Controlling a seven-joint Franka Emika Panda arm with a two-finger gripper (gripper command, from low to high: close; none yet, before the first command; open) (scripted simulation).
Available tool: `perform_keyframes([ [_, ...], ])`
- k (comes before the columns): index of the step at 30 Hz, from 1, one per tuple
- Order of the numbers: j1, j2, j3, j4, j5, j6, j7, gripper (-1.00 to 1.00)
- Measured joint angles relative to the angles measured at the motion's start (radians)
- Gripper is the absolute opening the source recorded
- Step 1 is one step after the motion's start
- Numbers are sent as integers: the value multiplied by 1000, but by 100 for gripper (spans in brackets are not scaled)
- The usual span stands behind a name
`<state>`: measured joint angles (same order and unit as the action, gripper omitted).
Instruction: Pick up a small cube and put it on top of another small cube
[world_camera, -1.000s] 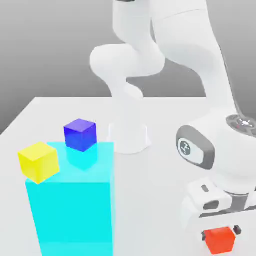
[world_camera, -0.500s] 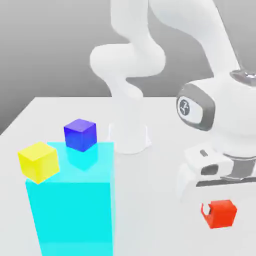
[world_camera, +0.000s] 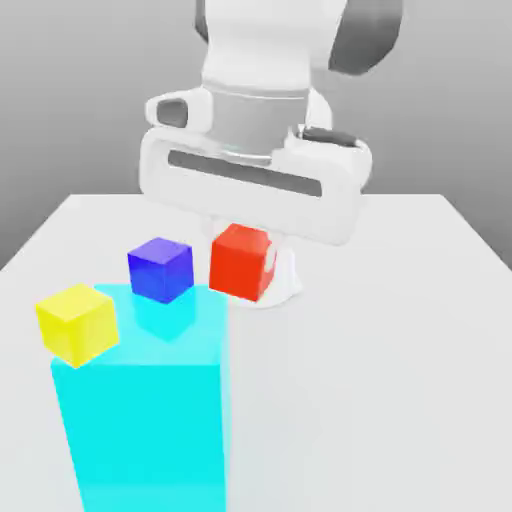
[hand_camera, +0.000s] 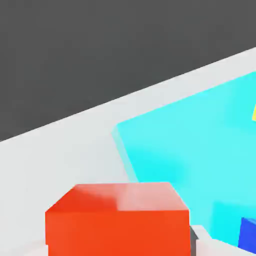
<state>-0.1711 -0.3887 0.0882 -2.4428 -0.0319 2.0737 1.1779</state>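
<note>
**Pincer clamped on the red cube, up in the air next to the blue one**

Our gripper (world_camera: 243, 262) has its fingers closed on the small cube (world_camera: 241, 261), the plain red-orange one, and that cube is off the table, hanging just under the wide white hand body. In the exterior view the fingers themselves are mostly hidden behind the cube and the hand, so we go by the cube sitting snug beneath the palm with nothing under it. In the hand view the same red cube (hand_camera: 118, 218) sits right up against the camera, upright and square.

As for the pose: the hand points straight down, its long flat body running across the exterior view and tilted a bit lower toward the exterior view's right. The wrist and the thick white arm links rise straight up above it.

We see the held cube just beside the blue cube (world_camera: 159, 269), on the exterior view's right of it, at about the same height, with a slim gap between them. The blue cube sits on top of a tall see-through cyan block (world_camera: 150, 420). The yellow cube (world_camera: 77, 322) is at that block's corner toward the exterior view's left. Everything stands on a pale table (world_camera: 400, 380).
</note>
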Motion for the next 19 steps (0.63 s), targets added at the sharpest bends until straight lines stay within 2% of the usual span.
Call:
perform_keyframes([
  [4, -81, -137, -77, -43, 31, -104, 49, -100],
  [8, -111, -118, -94, -146, 34, 10, 70, -100],
  [9, -112, -107, -93, -169, 35, 44, 70, 100],
  [15, -114, -102, -93, -181, 32, 60, 72, 100],
  [19, -115, -141, -92, -103, 30, -57, 73, 100],
])
